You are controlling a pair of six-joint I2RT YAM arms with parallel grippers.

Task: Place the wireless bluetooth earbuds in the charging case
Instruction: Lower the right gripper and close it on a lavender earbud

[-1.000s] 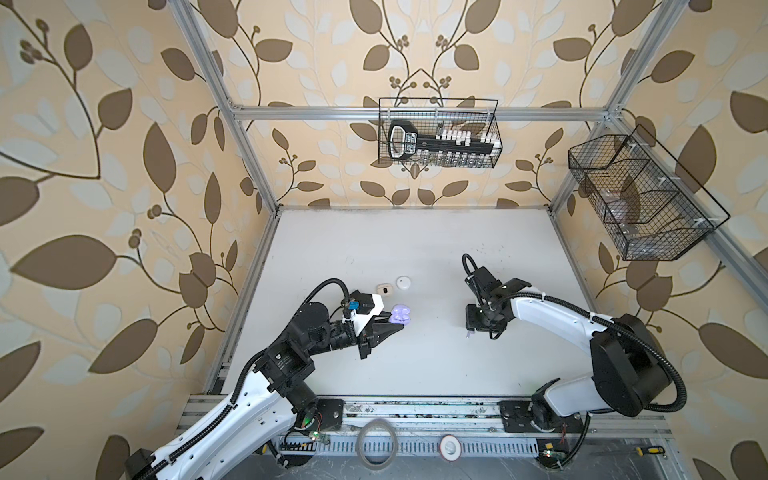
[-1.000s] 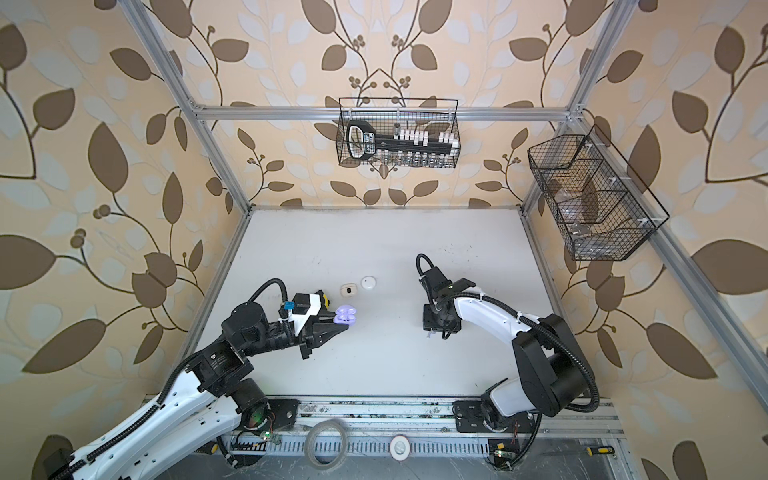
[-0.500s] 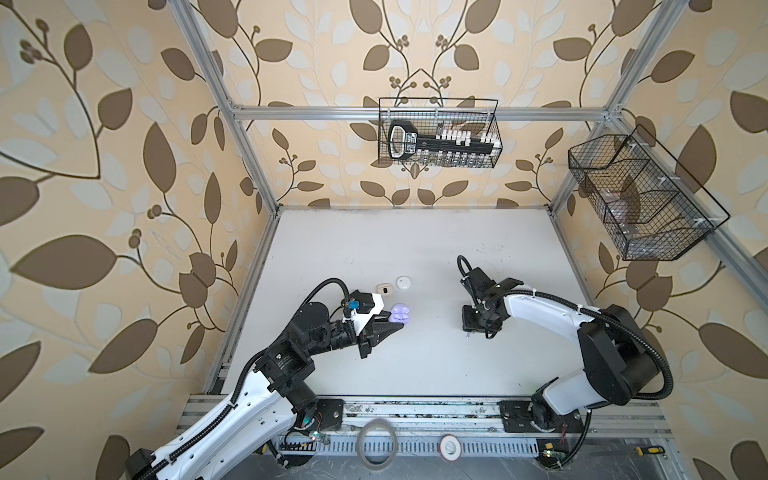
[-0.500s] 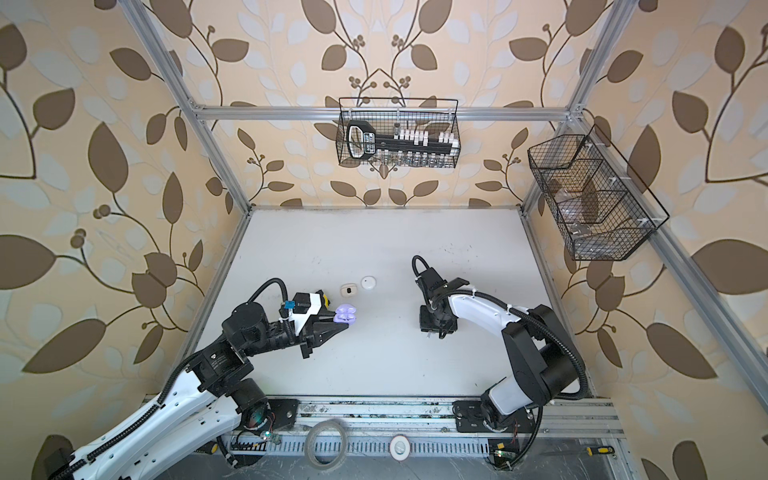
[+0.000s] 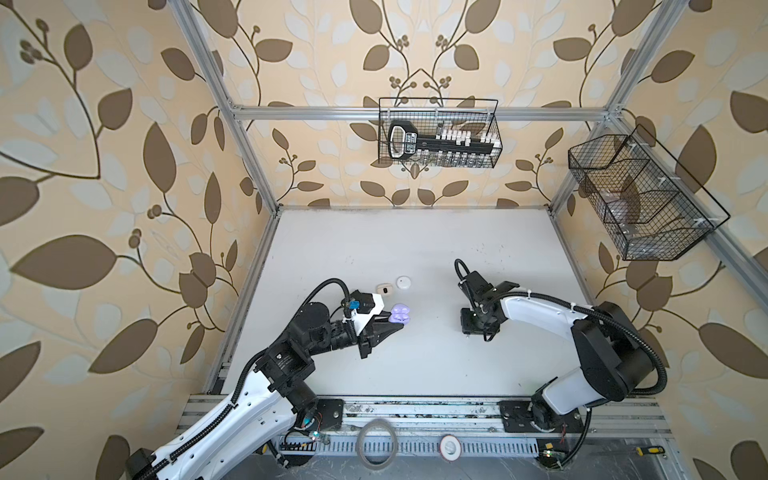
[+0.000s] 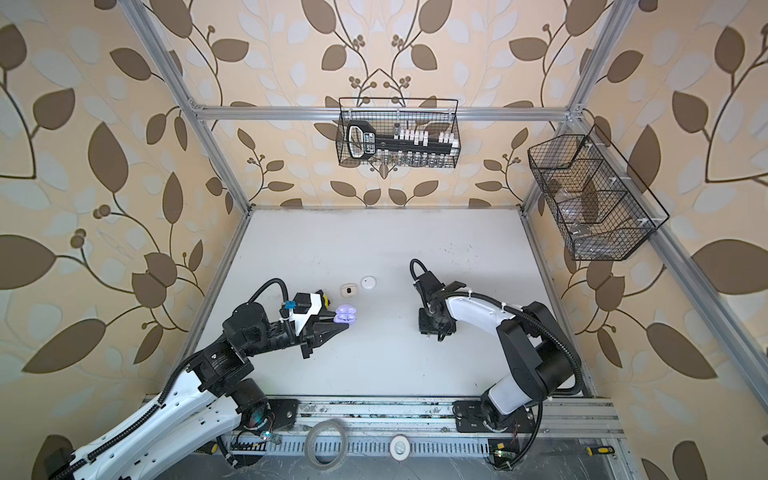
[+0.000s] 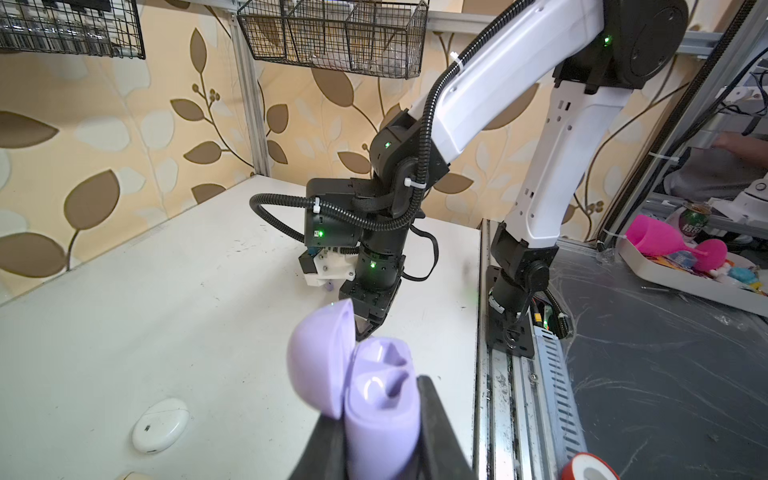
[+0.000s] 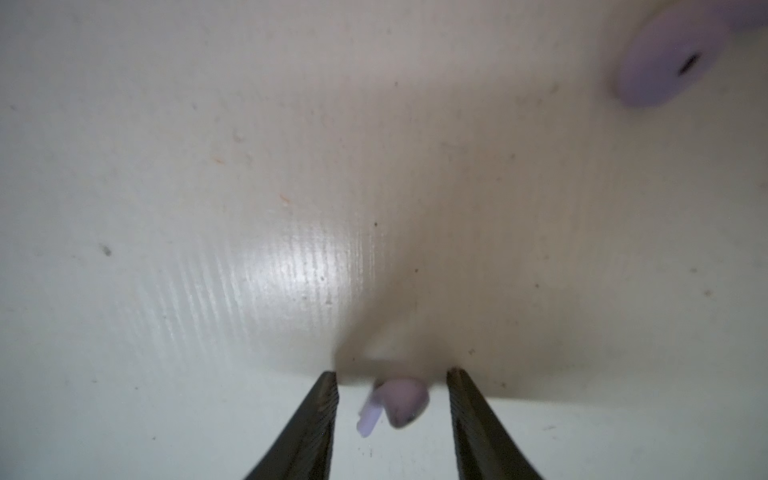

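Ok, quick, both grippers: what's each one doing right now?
Left gripper: shut on the open lavender charging case.
Right gripper: open, astride a lavender earbud, gaps both sides.

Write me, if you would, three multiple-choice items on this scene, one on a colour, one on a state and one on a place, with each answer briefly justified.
1. What colour is the charging case gripped by the left end effector?
A. white
B. lavender
C. black

2. How is that case's lid?
A. open
B. shut
C. missing

3. Where is the earbud nearest the right end effector?
A. inside the charging case
B. clamped in the left end effector
C. on the table, between the open jaws and untouched

Answers:
1 B: the left wrist view shows a lavender shell in the grip.
2 A: the lid is swung up off the body.
3 C: the right wrist view shows a gap on either side of the earbud.
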